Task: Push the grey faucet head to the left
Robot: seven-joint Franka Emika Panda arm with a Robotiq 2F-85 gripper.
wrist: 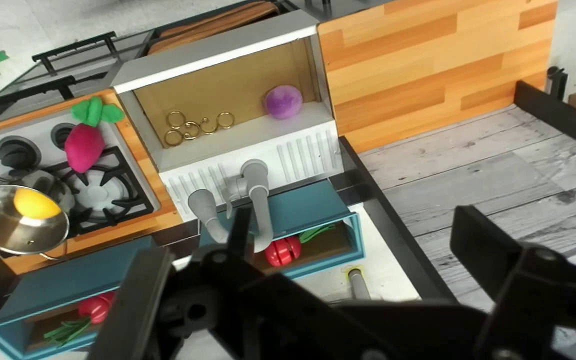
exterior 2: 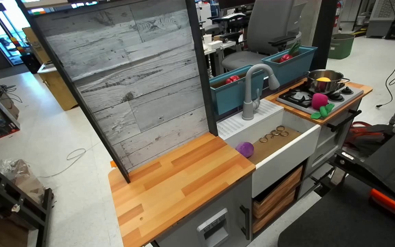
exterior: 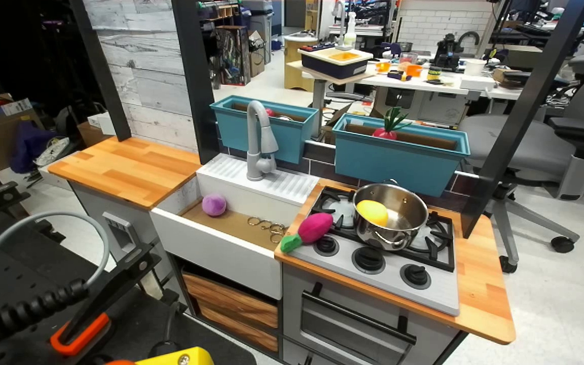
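The grey faucet head (exterior: 253, 137) is an arched silver-grey tap on the white ribbed ledge behind the sink. It also shows in an exterior view (exterior 2: 249, 92), with its spout tip bending down toward the stove side. In the wrist view, the tap (wrist: 261, 202) stands upper left of the jaws. My gripper (wrist: 353, 227) is open with nothing between its fingers. Its left finger overlaps part of the tap's arch in the wrist view; I see no clear contact. The gripper is out of view in both exterior views.
The white sink (exterior: 216, 253) holds a purple ball (exterior: 214, 205) and gold rings (exterior: 266, 224). Blue planters (exterior: 393, 157) stand behind. A steel pot (exterior: 391, 238) with a yellow object and a pink vegetable (exterior: 315, 227) are at the stove. A dark post (exterior 2: 202, 68) rises beside the tap.
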